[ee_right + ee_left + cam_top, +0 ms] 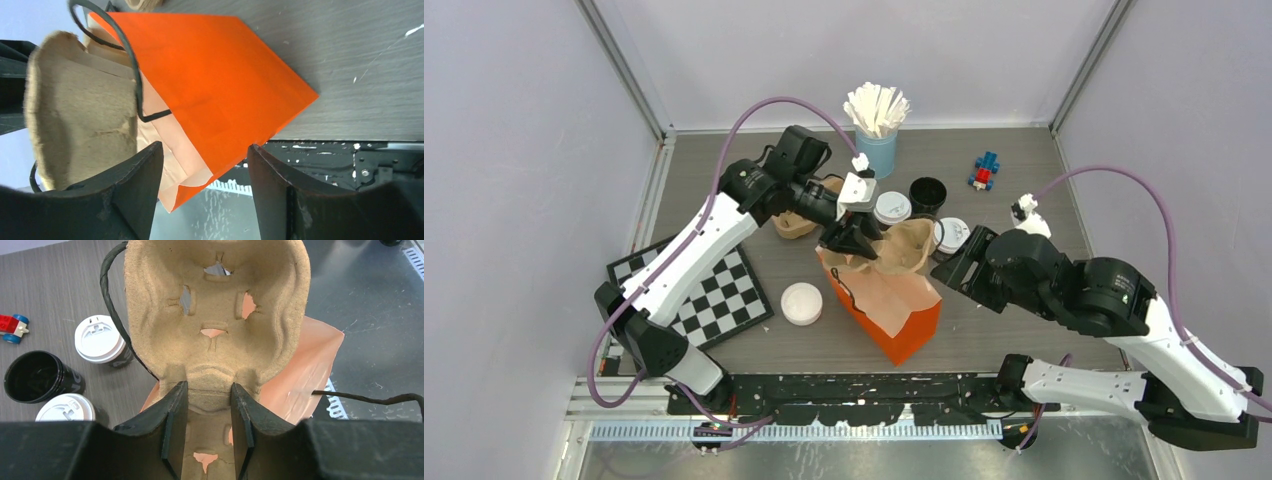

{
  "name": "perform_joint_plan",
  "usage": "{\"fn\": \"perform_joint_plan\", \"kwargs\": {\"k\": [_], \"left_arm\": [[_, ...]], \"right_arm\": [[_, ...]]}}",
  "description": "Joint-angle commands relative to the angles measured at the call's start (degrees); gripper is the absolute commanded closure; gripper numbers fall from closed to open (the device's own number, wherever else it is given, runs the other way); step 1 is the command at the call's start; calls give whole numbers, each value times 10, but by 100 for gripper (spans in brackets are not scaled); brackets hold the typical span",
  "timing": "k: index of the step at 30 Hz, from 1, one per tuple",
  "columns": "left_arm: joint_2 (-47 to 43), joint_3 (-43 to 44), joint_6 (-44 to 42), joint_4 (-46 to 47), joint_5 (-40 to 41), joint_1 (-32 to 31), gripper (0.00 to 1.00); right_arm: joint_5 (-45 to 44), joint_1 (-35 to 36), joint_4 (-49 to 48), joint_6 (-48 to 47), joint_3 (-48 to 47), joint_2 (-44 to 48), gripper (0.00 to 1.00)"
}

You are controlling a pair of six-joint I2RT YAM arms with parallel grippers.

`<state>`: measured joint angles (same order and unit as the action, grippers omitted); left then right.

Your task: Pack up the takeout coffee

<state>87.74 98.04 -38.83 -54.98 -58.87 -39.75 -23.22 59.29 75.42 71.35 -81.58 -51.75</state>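
Left gripper (208, 390) pinches the pulp carrier (215, 300) over the orange bag (904, 320). Behind the bag, two lidded coffee cups (891, 207) stand upright, lids up, beside an open cup (927, 193). Right gripper (205, 150) gapes wide at the bag.

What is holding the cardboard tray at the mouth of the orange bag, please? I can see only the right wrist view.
Observer: The left gripper is clamped on the pulp carrier, across its middle ridge.
Operator: Thank you. Are any cups in it?
Observer: No, the pockets that show are empty.
Operator: Where are the coffees, then?
Observer: They stand beyond the orange bag: a lidded cup, a second lidded cup and an open black cup without a lid.
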Motion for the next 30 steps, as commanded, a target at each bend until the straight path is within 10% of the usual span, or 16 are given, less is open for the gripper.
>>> {"fn": "perform_joint_plan", "kwargs": {"k": [1,12,20,30], "left_arm": [[-4,20,-21,-25,7,-3,75],[-14,12,-52,-43,43,-19,75],[-28,3,-61,-63,70,-33,75],[-27,-4,-114,-112,119,-72,72]], "right_arm": [[45,1,-58,62,45,14,36],[57,2,-23,60,47,-23,45],[-12,1,18,13,37,7,85],[-44,1,12,-75,26,23,86]]}}
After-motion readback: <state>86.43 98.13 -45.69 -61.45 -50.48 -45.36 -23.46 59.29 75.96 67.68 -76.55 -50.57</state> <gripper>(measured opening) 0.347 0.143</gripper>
